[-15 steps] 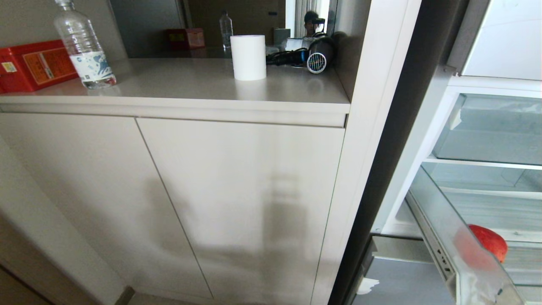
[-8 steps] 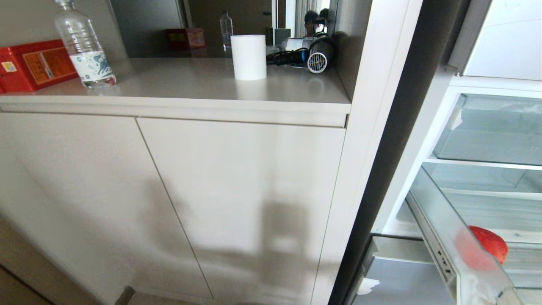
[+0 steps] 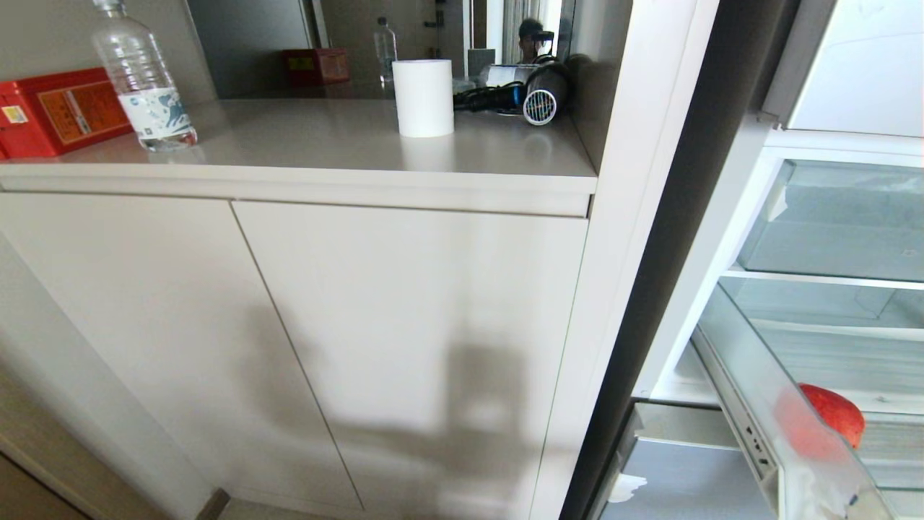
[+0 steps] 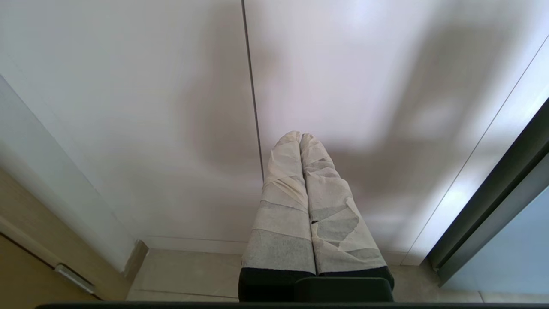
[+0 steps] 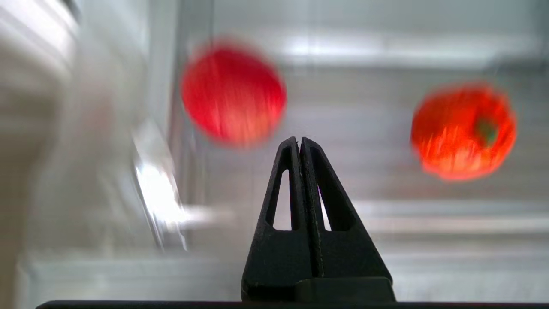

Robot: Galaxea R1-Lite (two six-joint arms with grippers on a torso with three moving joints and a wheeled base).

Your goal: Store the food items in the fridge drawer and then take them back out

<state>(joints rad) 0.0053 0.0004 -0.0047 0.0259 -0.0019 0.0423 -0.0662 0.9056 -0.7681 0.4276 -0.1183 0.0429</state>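
The right gripper (image 5: 300, 143) hangs above the fridge drawer (image 5: 386, 223), fingers clenched together w/ nothing between them. Just beyond its tip the red apple (image 5: 233, 92) lies on the drawer floor; the orange fruit (image 5: 463, 131) lies well apart from the apple, also in the drawer. Both are blurred. The left gripper (image 4: 300, 139), tape-wrapped, is pressed shut, empty, pointing at the cabinet doors (image 4: 171, 107). In head view no arm shows; the apple (image 3: 834, 419) is half hidden behind the drawer's frosted wall (image 3: 772, 404), the orange fruit is cut off.

No text can be read. Print on the red box (image 3: 61, 110) is too small. The bottle (image 3: 142, 79) label is likewise illegible.
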